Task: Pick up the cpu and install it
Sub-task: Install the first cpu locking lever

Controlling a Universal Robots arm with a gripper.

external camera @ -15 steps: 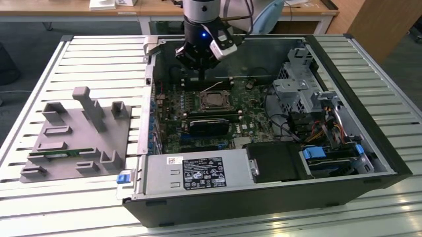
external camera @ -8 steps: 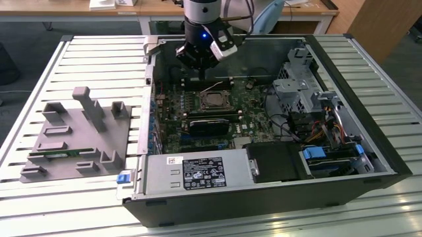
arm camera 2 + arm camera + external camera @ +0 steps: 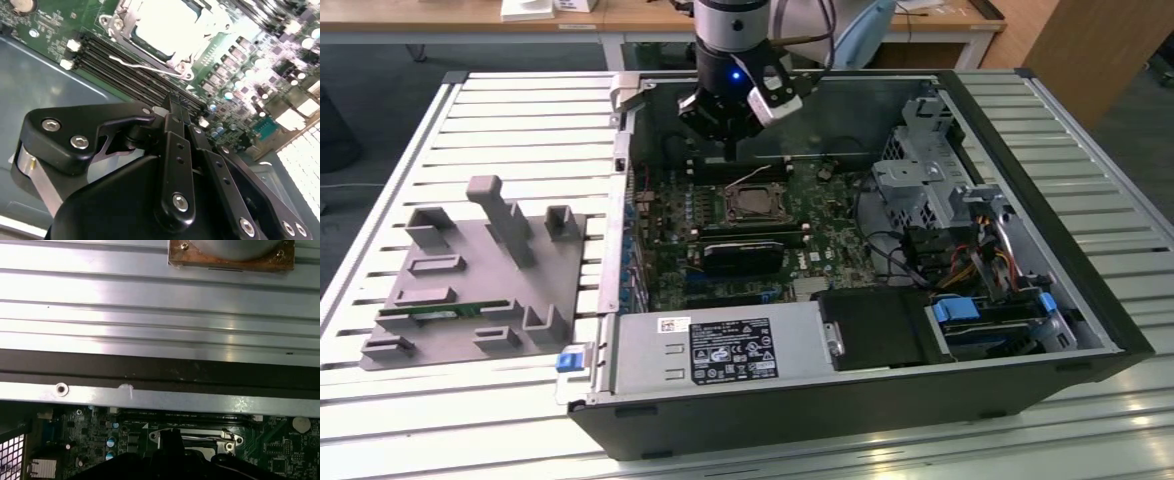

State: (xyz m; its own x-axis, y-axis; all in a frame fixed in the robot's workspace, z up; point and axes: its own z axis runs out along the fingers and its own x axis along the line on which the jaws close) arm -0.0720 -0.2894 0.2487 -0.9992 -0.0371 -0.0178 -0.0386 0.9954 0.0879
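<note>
The cpu (image 3: 750, 205) lies flat in its socket on the green motherboard (image 3: 827, 250) inside the open computer case; its pale silver top (image 3: 165, 25) glares brightly in the second wrist view. The socket's wire lever (image 3: 137, 66) stands loose beside it. My gripper (image 3: 726, 152) hangs just above the board, on the far side of the socket near the case's back wall. Its black fingers (image 3: 175, 117) are pressed together and I see nothing between them. In the first wrist view the fingertips (image 3: 172, 439) sit by the socket frame (image 3: 200, 436).
A black heatsink block (image 3: 740, 255) sits on the board nearer than the socket. The grey power supply (image 3: 720, 350) and drive cage (image 3: 934, 190) crowd the case. A grey fixture tray (image 3: 467, 270) holding a green memory stick (image 3: 440, 312) stands on the slatted table at the exterior view's left.
</note>
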